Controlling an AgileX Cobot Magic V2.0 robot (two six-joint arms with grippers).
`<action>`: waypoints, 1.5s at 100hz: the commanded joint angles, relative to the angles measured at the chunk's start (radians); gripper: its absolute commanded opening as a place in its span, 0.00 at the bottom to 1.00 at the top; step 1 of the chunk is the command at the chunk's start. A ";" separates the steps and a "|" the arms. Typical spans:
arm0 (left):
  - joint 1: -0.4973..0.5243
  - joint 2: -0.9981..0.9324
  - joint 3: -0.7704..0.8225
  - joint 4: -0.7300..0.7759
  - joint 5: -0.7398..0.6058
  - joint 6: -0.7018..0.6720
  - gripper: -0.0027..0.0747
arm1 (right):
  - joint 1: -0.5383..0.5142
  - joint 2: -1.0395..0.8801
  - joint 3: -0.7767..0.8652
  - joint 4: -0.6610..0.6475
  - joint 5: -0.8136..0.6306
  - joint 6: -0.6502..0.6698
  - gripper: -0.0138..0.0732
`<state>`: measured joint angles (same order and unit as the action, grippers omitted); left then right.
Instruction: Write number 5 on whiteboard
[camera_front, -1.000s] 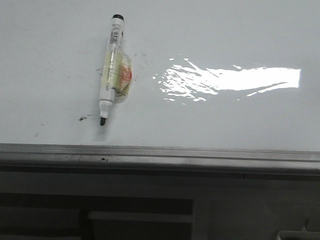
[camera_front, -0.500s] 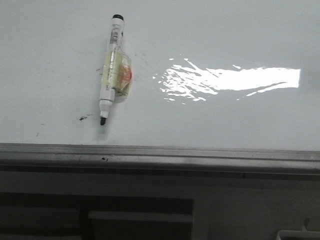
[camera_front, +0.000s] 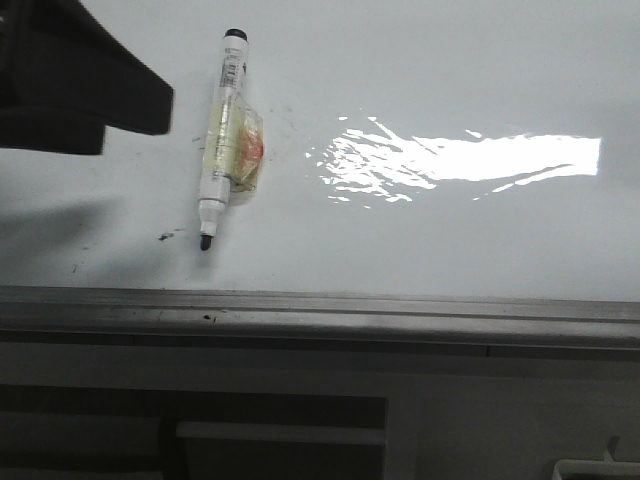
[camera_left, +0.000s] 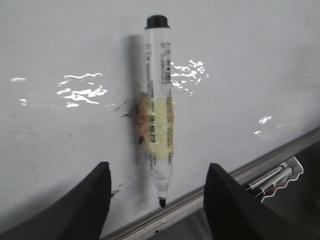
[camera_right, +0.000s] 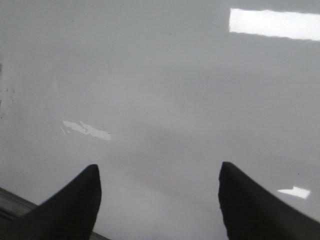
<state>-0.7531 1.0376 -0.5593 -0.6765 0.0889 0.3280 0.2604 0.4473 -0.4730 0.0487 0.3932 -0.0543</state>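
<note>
Left wrist view: spread, empty left gripper (camera_left: 159, 200) above tape-wrapped cylindrical marker (camera_left: 159, 107), glossy whiteboard (camera_left: 60, 40).

One whiteboard (camera_front: 450, 240), three markers (one (camera_front: 221, 140) lying on it)

Left arm (camera_front: 70, 85) entered front view at upper left, casting shadow on whiteboard (camera_front: 450, 240).

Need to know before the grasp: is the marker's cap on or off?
Off. The marker lies flat on the whiteboard with its bare dark tip pointing at the edge rail. No cap visible.
</note>
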 joint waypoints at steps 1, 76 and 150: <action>-0.045 0.046 -0.055 -0.019 -0.096 0.004 0.53 | 0.002 0.014 -0.038 -0.003 -0.068 -0.009 0.68; -0.060 0.207 -0.148 0.067 -0.047 0.008 0.01 | 0.039 0.012 -0.065 0.069 -0.009 -0.030 0.68; -0.287 0.043 -0.148 0.706 0.150 0.320 0.01 | 0.678 0.315 -0.144 0.290 -0.183 -0.420 0.68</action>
<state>-1.0304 1.1033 -0.6744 0.0207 0.3120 0.6458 0.9154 0.7219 -0.5767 0.3255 0.3552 -0.4628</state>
